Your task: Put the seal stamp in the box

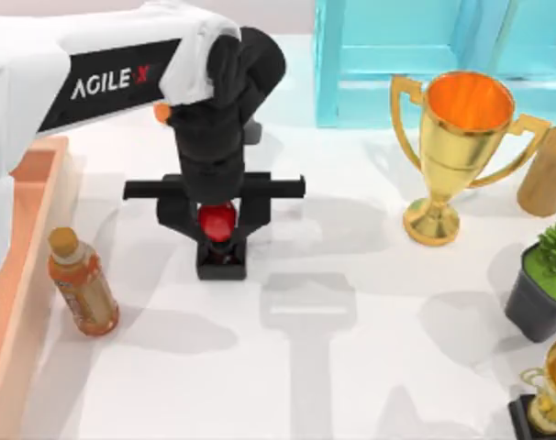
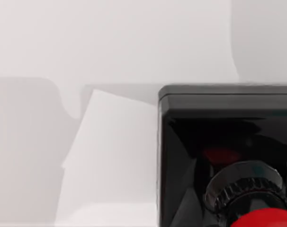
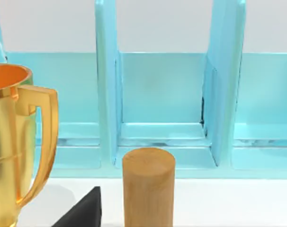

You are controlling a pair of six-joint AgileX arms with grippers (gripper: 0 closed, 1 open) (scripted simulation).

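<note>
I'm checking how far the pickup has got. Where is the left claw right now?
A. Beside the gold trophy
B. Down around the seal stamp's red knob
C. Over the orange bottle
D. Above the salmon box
B: in the top view the left claw stands with a finger on either side of the red knob of the seal stamp, well apart from the box at the table's left edge.

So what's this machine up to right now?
The left gripper is down over the seal stamp, its fingers on either side of the red knob. The stamp stands on the table, not yet in the salmon box at the left edge. An orange bottle stands between stamp and box.
</note>
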